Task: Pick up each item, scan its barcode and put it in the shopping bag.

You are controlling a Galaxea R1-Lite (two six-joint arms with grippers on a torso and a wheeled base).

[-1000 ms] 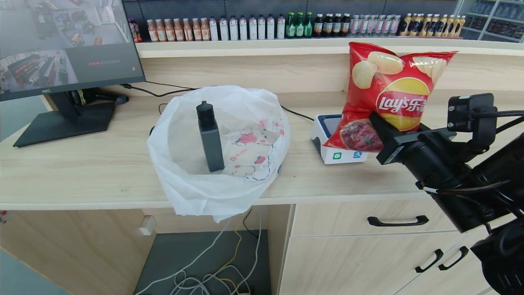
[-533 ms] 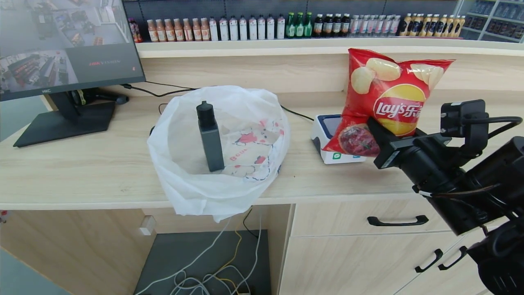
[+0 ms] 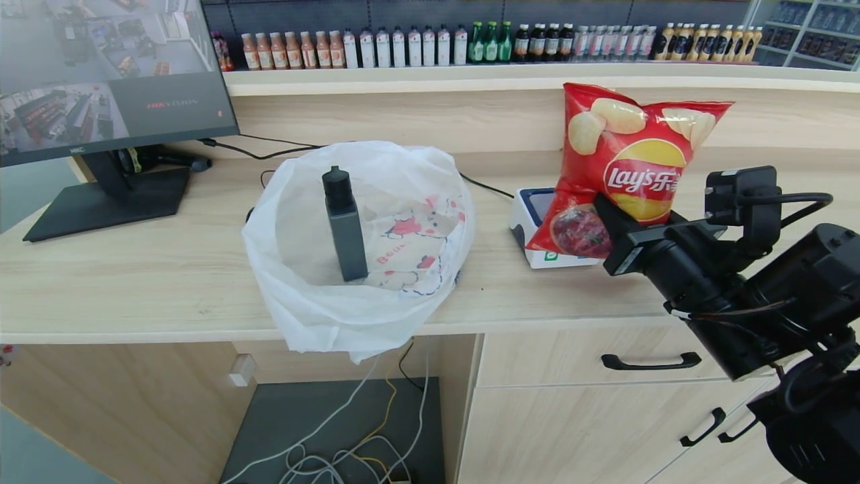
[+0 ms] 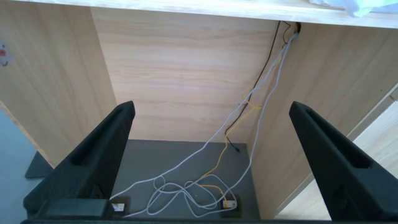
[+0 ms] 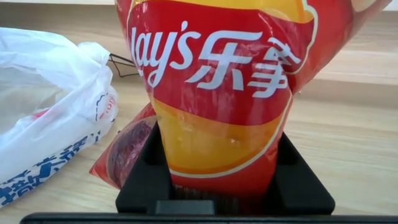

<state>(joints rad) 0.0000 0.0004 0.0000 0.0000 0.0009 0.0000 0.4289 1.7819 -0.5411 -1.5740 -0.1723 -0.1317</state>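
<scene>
A red bag of crisps [image 3: 628, 168] hangs upright above the white barcode scanner [image 3: 534, 232] on the counter's right side. My right gripper [image 3: 615, 218] is shut on the bag's lower part; in the right wrist view the bag of crisps [image 5: 217, 93] bulges between the black fingers [image 5: 144, 168]. The white shopping bag [image 3: 359, 249] stands open at the counter's front middle with a dark grey bottle [image 3: 344, 225] upright inside. My left gripper [image 4: 211, 162] is open below the counter, facing the cable recess.
A monitor [image 3: 101, 74] on a black stand occupies the counter's back left. Cables run behind the shopping bag [image 5: 50, 106]. A raised wooden ledge [image 3: 470, 77] with a row of drink bottles lines the back. Drawers [image 3: 652, 363] sit under the counter at right.
My right gripper has carried the bag of crisps a little to the left and lower, closer over the scanner. The shopping bag and bottle have not moved.
</scene>
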